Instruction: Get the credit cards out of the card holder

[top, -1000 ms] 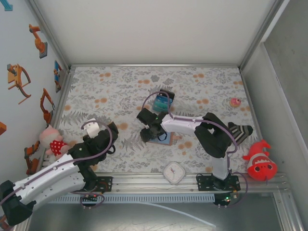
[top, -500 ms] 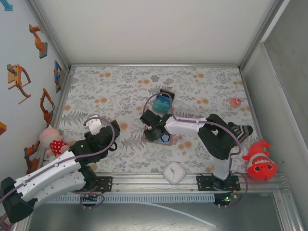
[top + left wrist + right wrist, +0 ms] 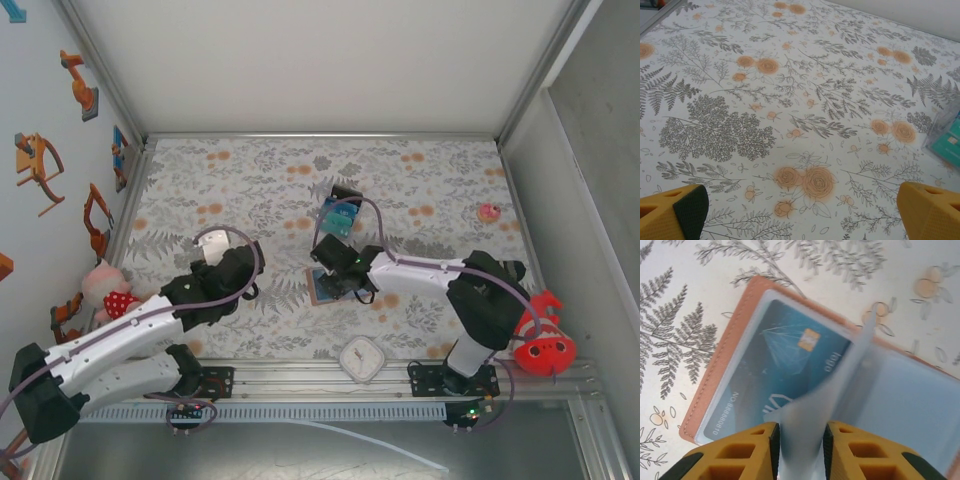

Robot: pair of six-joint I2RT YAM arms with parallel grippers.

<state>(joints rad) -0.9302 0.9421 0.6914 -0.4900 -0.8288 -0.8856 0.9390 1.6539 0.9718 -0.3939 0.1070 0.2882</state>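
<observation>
**Between the fingers, with the pull yet to come**

My right gripper (image 3: 800,440) is partly open around a clear plastic leaf (image 3: 840,375) of the card holder (image 3: 724,360), which lies open on the surface (image 3: 790,75). A blue credit card (image 3: 785,360) sits in the pocket just ahead and left of my jaws, its long axis slanting away to the right. My left gripper (image 3: 800,210) hangs wide open, well apart; I judge the right arm nearer.
</observation>
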